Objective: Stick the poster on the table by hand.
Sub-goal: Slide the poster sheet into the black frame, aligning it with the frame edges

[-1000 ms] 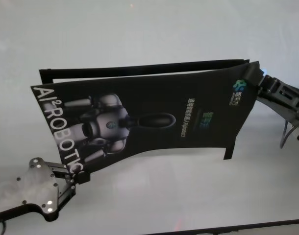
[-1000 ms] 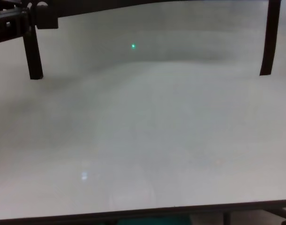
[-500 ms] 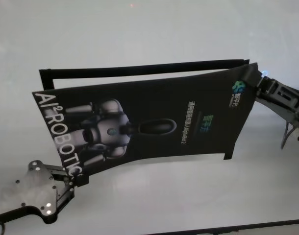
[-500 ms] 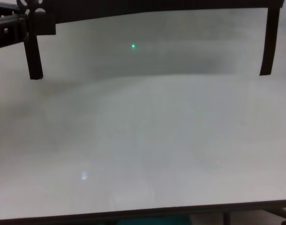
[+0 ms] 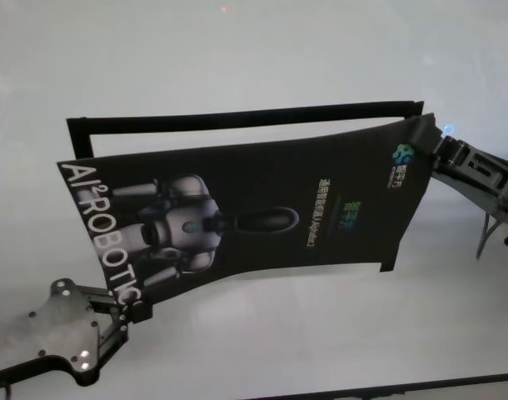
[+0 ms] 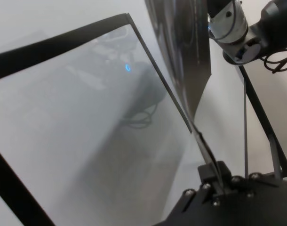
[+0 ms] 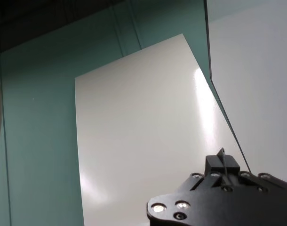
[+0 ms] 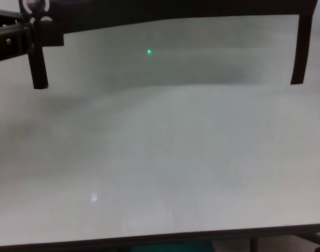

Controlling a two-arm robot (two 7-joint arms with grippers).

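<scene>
Both grippers are pinching the poster (image 5: 254,208) and holding it sagging above the white tabletop (image 5: 254,50), left gripper (image 5: 136,312) with fingers clamping the near corner by the white lettering, right gripper (image 5: 427,142) with fingers clamping the far corner by the small logo.

The poster (image 5: 254,208) hangs above the table (image 5: 254,50), between both pincers.
</scene>
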